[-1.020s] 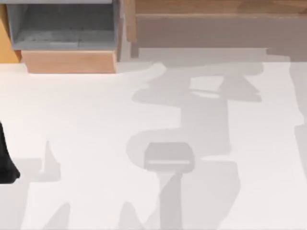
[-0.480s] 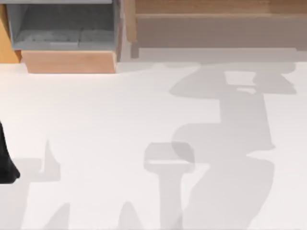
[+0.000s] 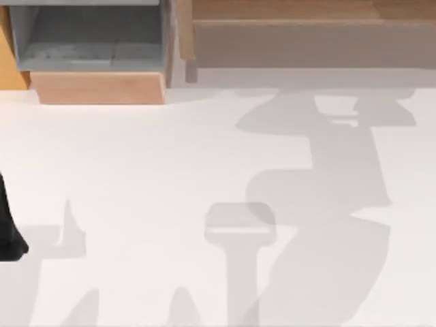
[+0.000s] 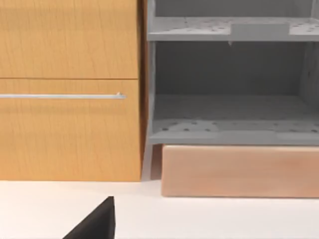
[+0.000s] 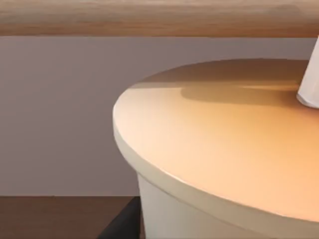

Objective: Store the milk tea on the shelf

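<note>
The milk tea (image 5: pixel 214 144) looms close in the right wrist view: a tan-orange lid over a pale cup wall, with the white straw (image 5: pixel 310 84) at the picture's edge. One dark finger (image 5: pixel 122 221) of my right gripper lies against the cup's side. Behind the cup are the shelf's shadowed recess (image 5: pixel 60 109) and its plank top (image 5: pixel 149 15). In the top view the shelf (image 3: pixel 306 44) runs along the back right, with an arm's shadow (image 3: pixel 327 170) on the table before it. My left arm (image 3: pixel 8 228) is parked at the left edge.
A light-wood box with a grey interior (image 3: pixel 88 41) stands at the back left, beside the shelf. The left wrist view faces that box (image 4: pixel 229 114) and an orange-wood drawer front with a metal handle (image 4: pixel 65 94). The white table (image 3: pixel 136 177) spreads in front.
The arm's shadow on the table slid right and toward the shelf a second ago, then almost stopped. The left arm has not moved.
</note>
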Motion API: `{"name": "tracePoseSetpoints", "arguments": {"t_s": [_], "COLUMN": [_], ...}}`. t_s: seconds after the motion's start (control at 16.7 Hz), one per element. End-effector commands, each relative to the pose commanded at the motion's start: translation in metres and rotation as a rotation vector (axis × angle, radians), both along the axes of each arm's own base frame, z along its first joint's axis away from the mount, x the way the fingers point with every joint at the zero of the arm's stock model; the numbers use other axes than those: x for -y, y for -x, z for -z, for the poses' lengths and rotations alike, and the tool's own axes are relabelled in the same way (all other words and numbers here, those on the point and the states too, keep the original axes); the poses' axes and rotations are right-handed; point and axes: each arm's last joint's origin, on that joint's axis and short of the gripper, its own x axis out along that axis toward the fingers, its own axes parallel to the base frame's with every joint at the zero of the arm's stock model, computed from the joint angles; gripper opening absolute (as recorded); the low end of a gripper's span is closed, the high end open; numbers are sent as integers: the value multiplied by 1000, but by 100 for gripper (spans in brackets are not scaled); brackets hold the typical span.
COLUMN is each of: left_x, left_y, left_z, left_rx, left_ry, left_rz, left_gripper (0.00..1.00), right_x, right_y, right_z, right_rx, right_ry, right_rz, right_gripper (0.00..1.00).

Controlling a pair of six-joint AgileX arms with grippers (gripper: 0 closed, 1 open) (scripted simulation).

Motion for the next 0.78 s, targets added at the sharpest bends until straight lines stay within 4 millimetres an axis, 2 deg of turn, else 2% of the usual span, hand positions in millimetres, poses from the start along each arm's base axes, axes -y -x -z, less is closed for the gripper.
{"name": "tracePoseSetpoints", "arguments": {"t_s": [0.18,0.54,0.78], "left_x": [0,0,0], "left_y": [0,0,0], "left_z": [0,0,0], "left_rx": [0,0,0], "left_ry": [0,0,0], "left_rz": [0,0,0], "left_gripper": [100,100,100], "right_x": [-3,1,3], "right_y": [2,12,-3], "right_z": [2,29,32], "right_rx": [4,32,50], "right_ry": [7,106,110], "right_rz": [4,105,99], "right_gripper": [0,0,0]}}
